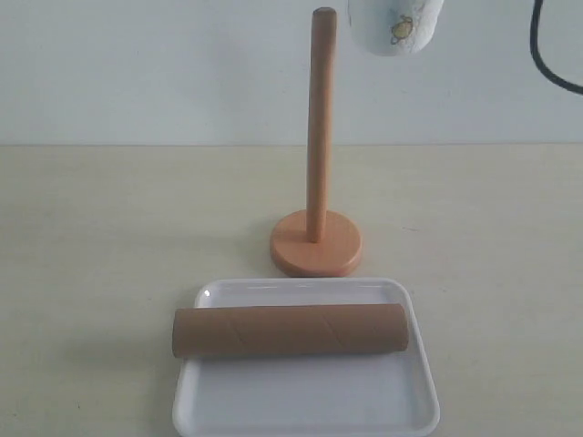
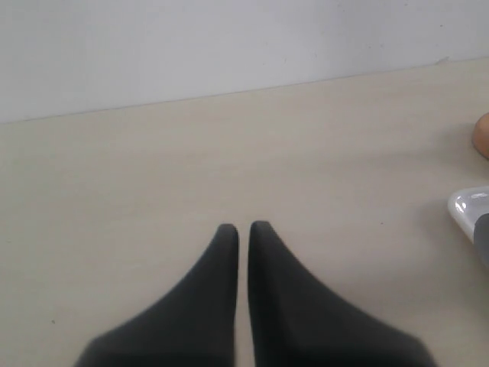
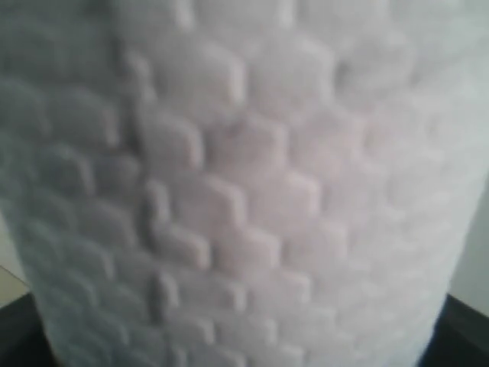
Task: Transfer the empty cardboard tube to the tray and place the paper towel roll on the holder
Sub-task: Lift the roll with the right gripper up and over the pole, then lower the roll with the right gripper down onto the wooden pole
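Note:
The brown empty cardboard tube (image 1: 290, 330) lies on its side across the white tray (image 1: 310, 405) near the front of the table. Behind the tray stands the wooden holder (image 1: 318, 137), its post bare. The paper towel roll (image 1: 393, 25) hangs in the air just right of the post's top, cut off by the frame edge. In the right wrist view the roll's embossed white paper (image 3: 244, 183) fills the picture, gripped between dark fingers (image 3: 467, 330) that show only at the corners. My left gripper (image 2: 243, 229) is shut and empty, over bare table left of the tray.
A black cable (image 1: 545, 56) hangs at the top right, against the white wall. In the left wrist view the tray's corner (image 2: 464, 209) and an edge of the holder's base (image 2: 482, 134) show at one side.

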